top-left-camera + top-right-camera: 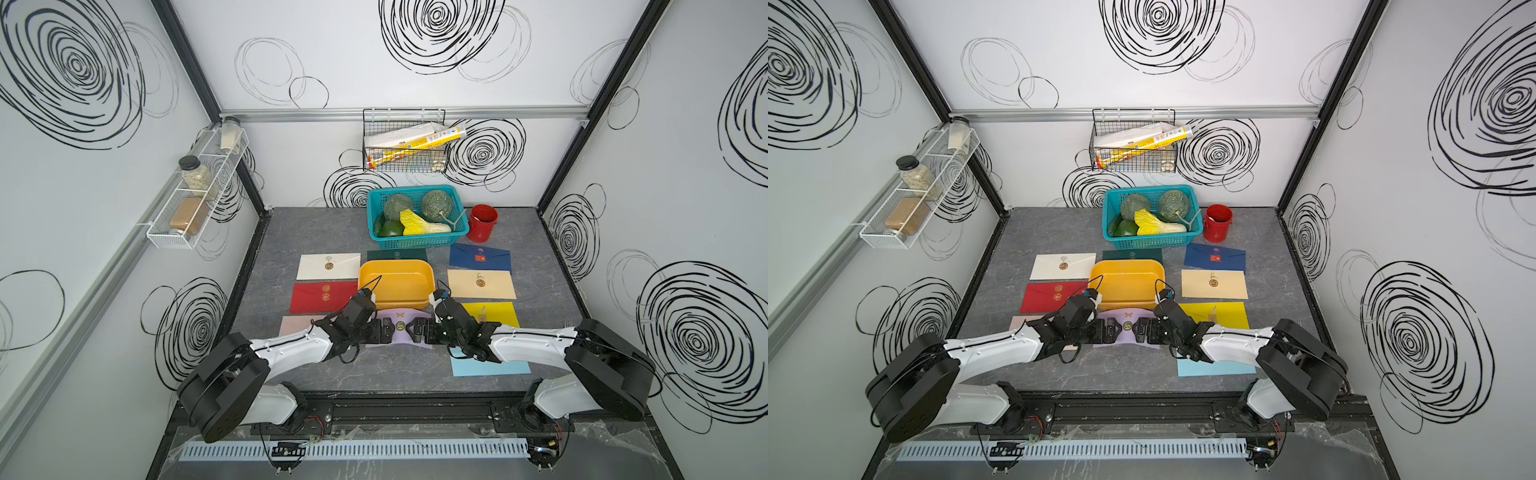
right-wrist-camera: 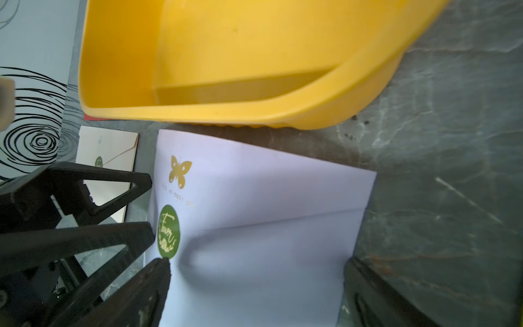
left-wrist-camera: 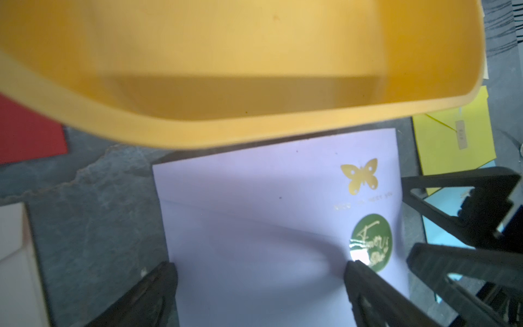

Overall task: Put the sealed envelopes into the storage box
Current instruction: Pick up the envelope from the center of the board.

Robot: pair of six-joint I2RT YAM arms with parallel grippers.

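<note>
We meet over the lilac envelope [image 1: 400, 321]
Left gripper [image 1: 390, 330] and right gripper [image 1: 413, 331] gape empty, six o'clock from the storage box [image 1: 397, 262].

It was a lab booth mocked up as a kitchen: printed wall panels [image 1: 353, 54], metal frame [image 1: 403, 113], spice rack [image 1: 195, 195], rail-mounted robot arms [image 1: 291, 347].

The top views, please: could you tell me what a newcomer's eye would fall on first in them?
The yellow storage box sits empty mid-table, ringed by coloured envelopes lying flat. The left gripper and right gripper, both open, face each other over the lilac envelope on the box's near side. Behind the box, a teal basket holds vegetables.
</note>
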